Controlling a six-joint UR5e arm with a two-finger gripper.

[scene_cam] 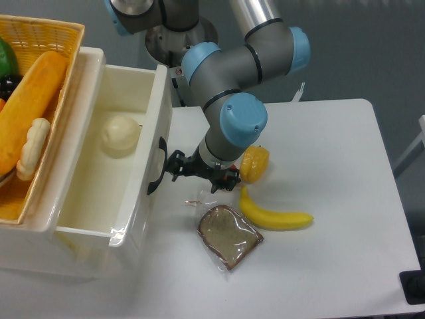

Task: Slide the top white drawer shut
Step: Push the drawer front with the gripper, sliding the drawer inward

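White ball (119, 135) in the top white drawer (99, 212), gripper (174, 165) at handle, grip unclear

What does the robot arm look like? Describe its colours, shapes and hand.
The arm is built of thick grey cylindrical segments joined at rounded joints with light-blue caps, with a bare silver metal tube as its upper link. At its end sits a small black hand with two short fingers on a dark wrist. No markings can be read.
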